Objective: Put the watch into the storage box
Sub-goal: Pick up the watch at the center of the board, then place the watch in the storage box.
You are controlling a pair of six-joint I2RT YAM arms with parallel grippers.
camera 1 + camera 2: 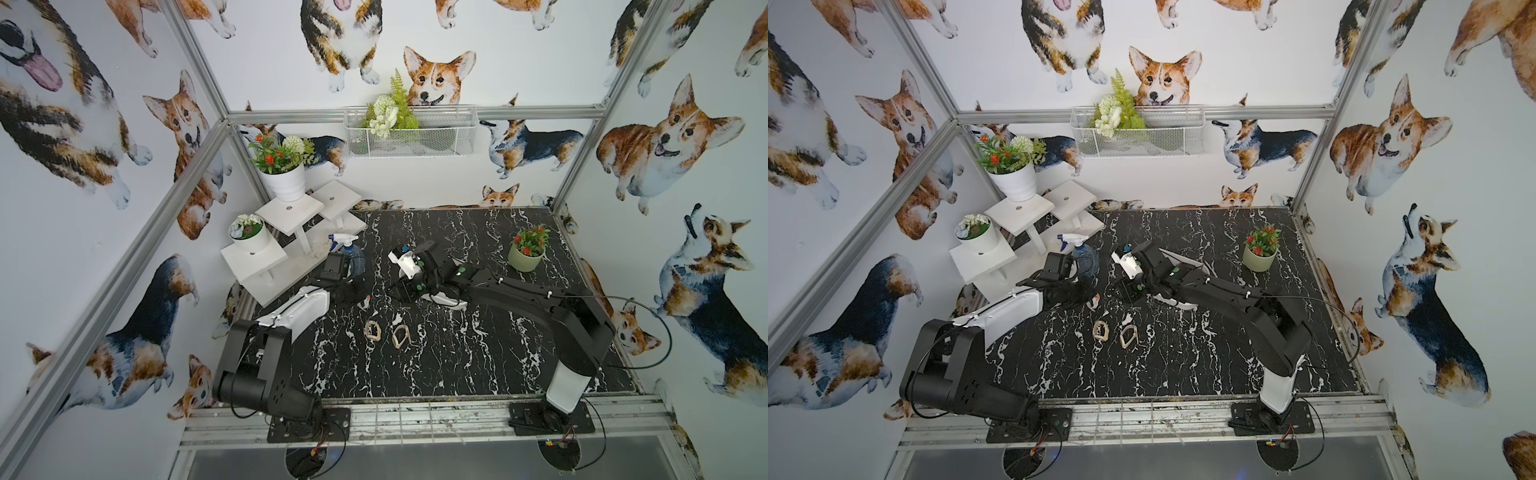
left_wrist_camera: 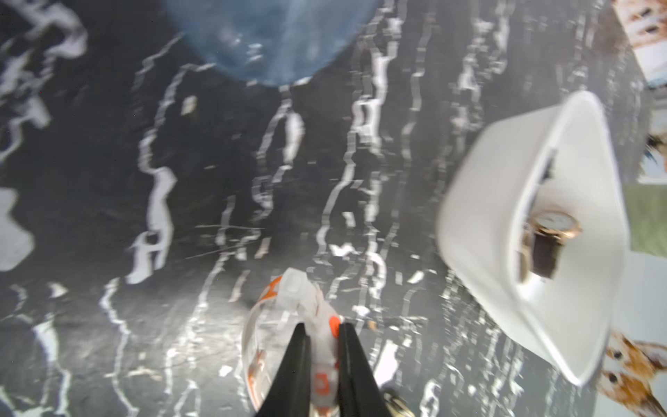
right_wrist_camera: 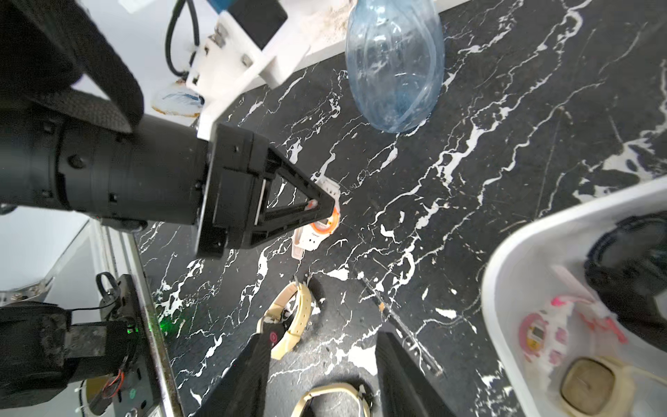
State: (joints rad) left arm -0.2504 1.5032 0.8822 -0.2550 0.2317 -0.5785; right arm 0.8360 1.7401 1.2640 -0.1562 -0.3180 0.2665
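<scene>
Grip set, lift pending, by the look of it. Left hand [image 2: 323,330] pressed together on the strap of the white-and-orange watch [image 2: 288,303], down at the desk [image 2: 180,216], on the near side of the blue spray bottle [image 2: 274,43]; lifted clear or not, cannot tell. Right hand [image 3: 325,335] half spread, pinching nothing, poised close to two beige watches [image 3: 292,317] mid-desk. Storage box [image 2: 505,173] to the right of the held watch, near but apart, partly under the right arm [image 1: 519,297] in both top views, with a rose-gold watch [image 2: 554,225] and several others inside.

Raise straight up before travelling, to bring the free loop of strap off the desk. Keep the pinch firm: thin, slick-looking plastic, likely to swing or slip. Carry rightward, high enough to pass the thick rim, steering clear of the right arm over the box. Lower inside the walls, then open the hand. Avoid releasing from height, for fear of a bounce out of so shallow a tub.
</scene>
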